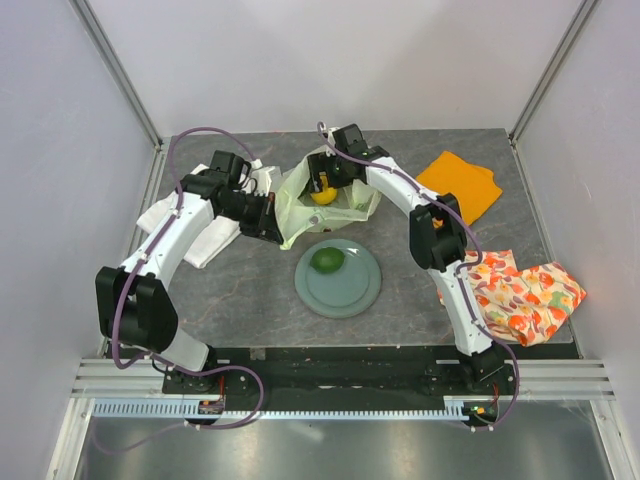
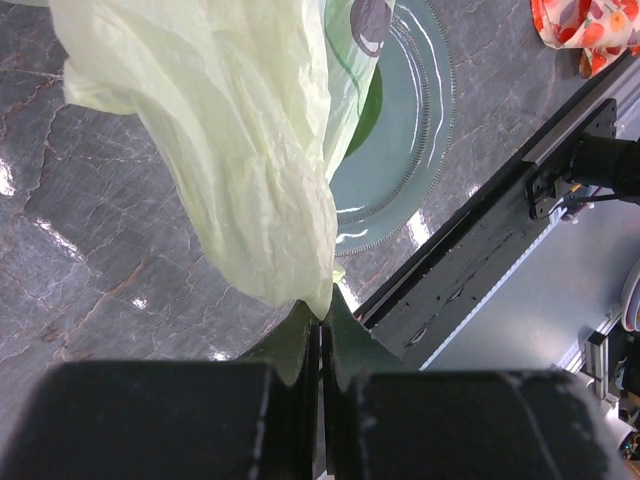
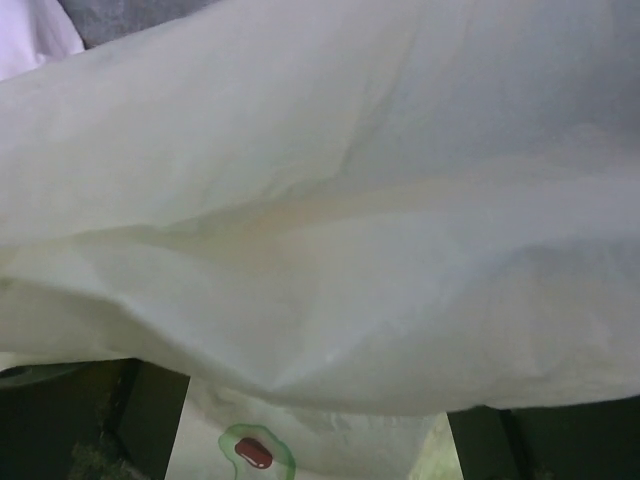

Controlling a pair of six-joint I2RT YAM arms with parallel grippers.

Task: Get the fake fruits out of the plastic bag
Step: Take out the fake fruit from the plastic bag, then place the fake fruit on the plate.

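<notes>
Bright even overhead light, glare on the table [image 2: 100,300], plastic bag [image 3: 320,200] close-up blurred, perhaps overexposed

The plastic bag [image 1: 296,210] is a translucent pale yellow-green with a small red-and-green print, and the citrus [image 1: 322,195] showing in it is yellow-orange. A green fruit [image 1: 327,260] lies on the grey-green plate [image 1: 366,290], and the table [image 1: 240,300] is dark grey, veined like marble. The orange cloth [image 1: 462,185] is plain, the white cloth [image 1: 160,215] unmarked, and the patterned cloth [image 1: 525,295] carries orange, red, yellow and green shapes on a pale ground.
</notes>
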